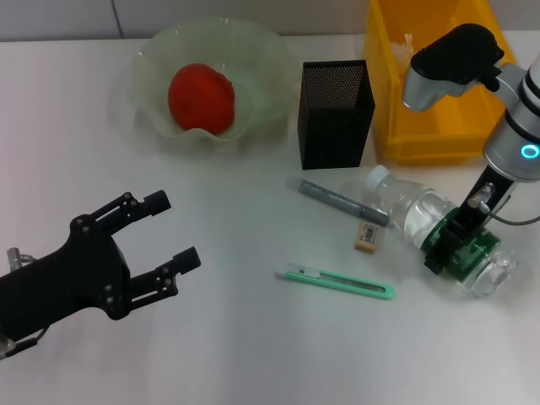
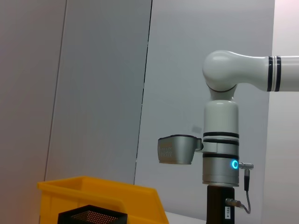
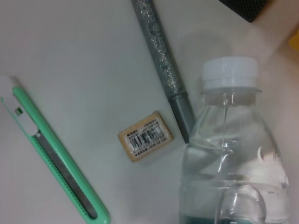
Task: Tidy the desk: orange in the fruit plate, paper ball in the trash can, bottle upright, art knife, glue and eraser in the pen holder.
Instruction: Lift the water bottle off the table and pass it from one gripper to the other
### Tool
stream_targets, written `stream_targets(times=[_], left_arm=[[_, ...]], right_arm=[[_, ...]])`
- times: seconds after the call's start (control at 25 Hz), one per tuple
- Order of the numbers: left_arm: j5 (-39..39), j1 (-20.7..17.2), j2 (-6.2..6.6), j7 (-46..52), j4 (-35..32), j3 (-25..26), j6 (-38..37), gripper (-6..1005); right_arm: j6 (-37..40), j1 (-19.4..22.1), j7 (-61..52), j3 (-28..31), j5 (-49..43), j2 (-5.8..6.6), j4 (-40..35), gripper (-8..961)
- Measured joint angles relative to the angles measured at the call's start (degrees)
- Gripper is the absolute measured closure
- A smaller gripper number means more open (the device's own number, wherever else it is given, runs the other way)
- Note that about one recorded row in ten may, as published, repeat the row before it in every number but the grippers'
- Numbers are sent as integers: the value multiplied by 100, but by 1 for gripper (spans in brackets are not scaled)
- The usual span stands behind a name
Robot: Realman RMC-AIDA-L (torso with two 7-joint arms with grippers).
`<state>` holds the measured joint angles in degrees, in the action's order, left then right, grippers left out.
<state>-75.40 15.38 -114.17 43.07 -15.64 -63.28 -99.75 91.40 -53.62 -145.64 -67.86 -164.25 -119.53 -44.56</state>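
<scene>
A clear ribbed plastic bottle (image 1: 430, 226) lying on the white surface (image 1: 253, 337) is clamped by the right tool (image 1: 456, 245), a slim grey glue stick (image 1: 342, 201) touching it, while the left tool (image 1: 173, 232) is held spread.

A red-orange round fruit (image 1: 201, 98) is being shown in a translucent pale-green wavy bowl (image 1: 152, 59); a black mesh pen holder (image 1: 336, 114), yellow plastic bin (image 1: 396, 101), mint-green art knife (image 1: 337, 282) and tan barcoded eraser (image 1: 367, 236) are being seen.
</scene>
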Motion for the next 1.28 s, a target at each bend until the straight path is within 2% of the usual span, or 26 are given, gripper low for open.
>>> stream_targets(times=[0.16,1.28], left_arm=[[0,3,0,23,0,0,0,186],[-9,9,0,44,0,0,17,186]], right_arm=[[-1,1,6,1,9,0,-12,185],[44,9,42,1,35,0,-52,193]])
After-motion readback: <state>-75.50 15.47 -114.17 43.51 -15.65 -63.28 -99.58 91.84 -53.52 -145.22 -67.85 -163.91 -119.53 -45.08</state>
